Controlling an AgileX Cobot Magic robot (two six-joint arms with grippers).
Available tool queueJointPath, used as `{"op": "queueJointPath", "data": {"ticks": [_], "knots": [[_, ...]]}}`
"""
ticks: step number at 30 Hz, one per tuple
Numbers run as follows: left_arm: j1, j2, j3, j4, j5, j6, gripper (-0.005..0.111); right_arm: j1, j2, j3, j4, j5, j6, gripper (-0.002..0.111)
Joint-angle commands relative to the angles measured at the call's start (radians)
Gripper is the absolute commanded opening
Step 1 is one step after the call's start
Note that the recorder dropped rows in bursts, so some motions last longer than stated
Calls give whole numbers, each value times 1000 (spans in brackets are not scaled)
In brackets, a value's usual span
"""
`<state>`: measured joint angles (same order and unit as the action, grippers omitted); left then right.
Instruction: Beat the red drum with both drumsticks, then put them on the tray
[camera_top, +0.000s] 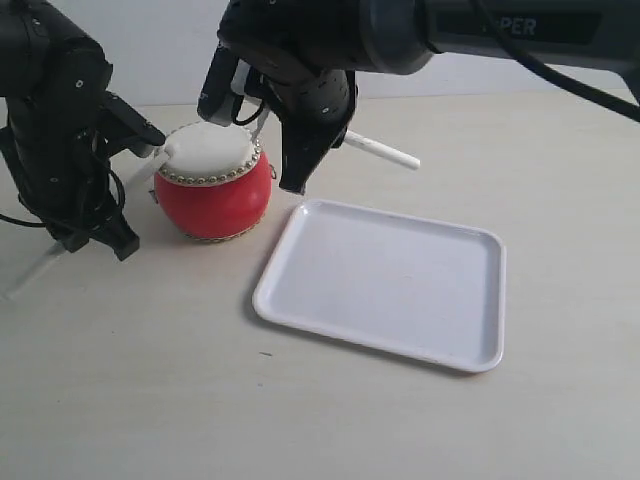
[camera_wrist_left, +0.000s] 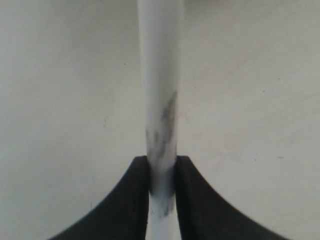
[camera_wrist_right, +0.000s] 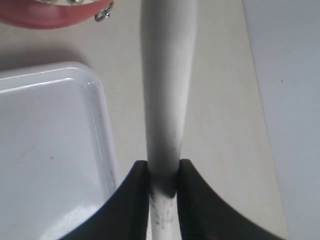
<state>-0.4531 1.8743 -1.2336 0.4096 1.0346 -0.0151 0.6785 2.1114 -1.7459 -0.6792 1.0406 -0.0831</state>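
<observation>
The left claw (camera_wrist_left: 162, 176) pinches 1 drumstick (camera_wrist_left: 160, 75), its tip at the edge of the red drum (camera_top: 213, 195); the right claw (camera_wrist_right: 163, 176) pinches the other drumstick (camera_wrist_right: 167, 75). The drum stands on the table (camera_top: 150, 400), just beside the white tray (camera_top: 385, 280).

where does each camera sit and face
exterior: off the arms, looking down on the red drum and tray; left arm and right arm show
left wrist: on left arm, faces table past left end effector gripping left drumstick
right wrist: on right arm, faces down past right end effector gripping right drumstick
shared: exterior and right wrist both see drum and tray
</observation>
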Motion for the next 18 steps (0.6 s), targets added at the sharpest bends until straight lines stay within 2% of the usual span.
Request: {"op": "queueJointPath", "data": {"ticks": [1, 10, 18], "knots": [[4, 9, -19, 15, 13, -11, 0, -4, 0, -6, 12, -35, 7, 0], [4, -51, -48, 47, 86, -11, 0, -4, 79, -6, 80, -100, 6, 0], [4, -121, -48, 51, 88, -15, 0, -4, 170, -6, 69, -30, -13, 0]]}}
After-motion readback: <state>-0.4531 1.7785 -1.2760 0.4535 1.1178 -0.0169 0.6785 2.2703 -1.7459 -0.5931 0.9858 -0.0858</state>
